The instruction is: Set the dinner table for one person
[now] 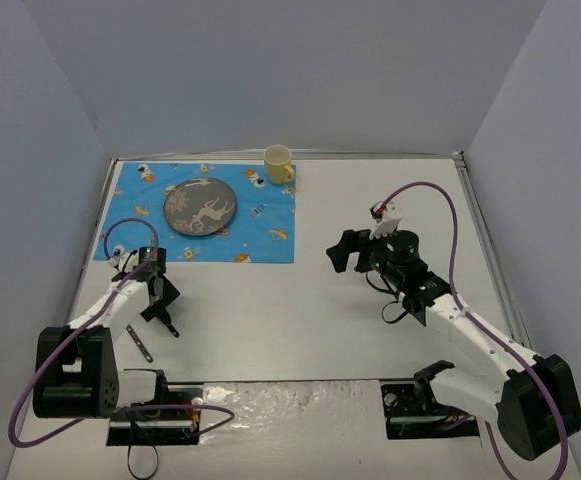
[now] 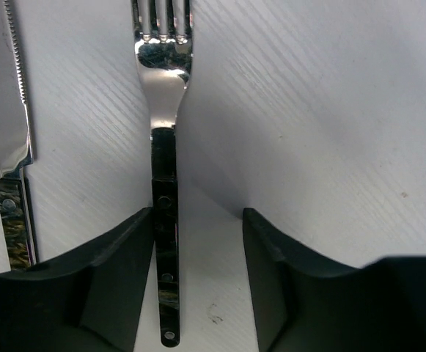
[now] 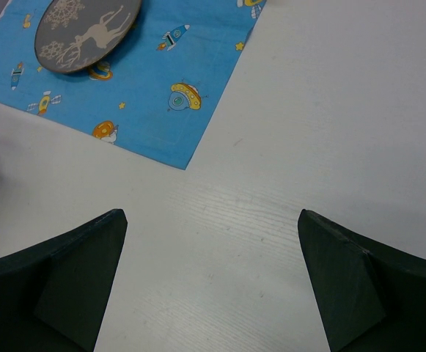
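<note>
The white dinner table (image 1: pixel 300 310) carries a blue cartoon-print mat (image 1: pixel 270 225) at the far left. A grey plate with a deer pattern (image 1: pixel 200 207) lies on the mat, and a yellow cup (image 1: pixel 278 164) stands at its far right corner. My left gripper (image 1: pixel 163 318) is low over the table near the left front. In the left wrist view it (image 2: pixel 198 213) is open around the dark handle of a fork (image 2: pixel 163 117), which lies flat and touches the left finger. A knife (image 2: pixel 11 110) lies beside the fork. My right gripper (image 1: pixel 342 252) is open and empty above bare table (image 3: pixel 209 220).
The knife also shows in the top view (image 1: pixel 140 342), just near-left of my left gripper. The mat's near right corner (image 3: pixel 183 158) and the plate (image 3: pixel 84 29) show in the right wrist view. Grey walls stand at the table's left, far and right edges.
</note>
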`<state>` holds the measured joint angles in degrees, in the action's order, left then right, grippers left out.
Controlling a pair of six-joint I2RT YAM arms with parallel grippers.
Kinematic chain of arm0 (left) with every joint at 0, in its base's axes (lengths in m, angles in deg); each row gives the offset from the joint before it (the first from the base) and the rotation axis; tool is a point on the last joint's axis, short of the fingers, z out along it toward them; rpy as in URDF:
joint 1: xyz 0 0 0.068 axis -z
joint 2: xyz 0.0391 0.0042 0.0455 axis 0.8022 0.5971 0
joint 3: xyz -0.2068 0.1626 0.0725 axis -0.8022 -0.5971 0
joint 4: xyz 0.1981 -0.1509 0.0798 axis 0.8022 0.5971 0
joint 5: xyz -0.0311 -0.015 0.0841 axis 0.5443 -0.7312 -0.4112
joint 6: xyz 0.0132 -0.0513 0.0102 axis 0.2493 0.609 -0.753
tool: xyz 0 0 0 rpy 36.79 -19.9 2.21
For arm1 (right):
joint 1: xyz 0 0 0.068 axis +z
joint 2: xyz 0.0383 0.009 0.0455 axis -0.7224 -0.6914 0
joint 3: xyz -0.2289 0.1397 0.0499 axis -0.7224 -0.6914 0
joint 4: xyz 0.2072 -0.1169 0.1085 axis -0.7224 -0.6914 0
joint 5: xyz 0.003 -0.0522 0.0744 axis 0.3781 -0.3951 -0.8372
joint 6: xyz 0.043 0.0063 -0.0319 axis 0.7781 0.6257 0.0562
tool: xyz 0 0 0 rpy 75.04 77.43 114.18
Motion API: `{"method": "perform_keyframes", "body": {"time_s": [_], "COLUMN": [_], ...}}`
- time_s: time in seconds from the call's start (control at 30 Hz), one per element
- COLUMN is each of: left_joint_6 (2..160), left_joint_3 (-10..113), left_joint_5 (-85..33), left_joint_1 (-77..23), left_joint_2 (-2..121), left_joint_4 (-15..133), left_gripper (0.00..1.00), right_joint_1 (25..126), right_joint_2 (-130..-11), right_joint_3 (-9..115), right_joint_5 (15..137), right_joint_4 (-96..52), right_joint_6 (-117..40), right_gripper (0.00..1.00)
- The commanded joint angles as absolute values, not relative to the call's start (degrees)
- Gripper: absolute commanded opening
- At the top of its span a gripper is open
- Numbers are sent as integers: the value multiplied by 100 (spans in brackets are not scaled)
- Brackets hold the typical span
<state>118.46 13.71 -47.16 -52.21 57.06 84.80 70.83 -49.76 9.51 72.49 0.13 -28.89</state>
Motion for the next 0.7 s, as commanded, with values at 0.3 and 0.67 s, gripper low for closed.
{"method": "perform_keyframes", "body": {"time_s": [0.3, 0.67], "left_joint_6": [12109, 9559], "left_joint_3": [1581, 3875], "left_joint_5": [-4521, -4404], "left_joint_1": [-5247, -5244], "left_joint_2": [4864, 5588], "left_joint_4": [8998, 8850], "left_gripper": [0, 0], "right_joint_1": [7113, 7113], "right_joint_2": [-4877, -4899], "right_joint_3": [990, 1076], "right_joint_5": [7199, 7045], "right_joint_4": [309, 141], "right_joint_6": [-2953, -2988], "right_gripper": [100, 100]}}
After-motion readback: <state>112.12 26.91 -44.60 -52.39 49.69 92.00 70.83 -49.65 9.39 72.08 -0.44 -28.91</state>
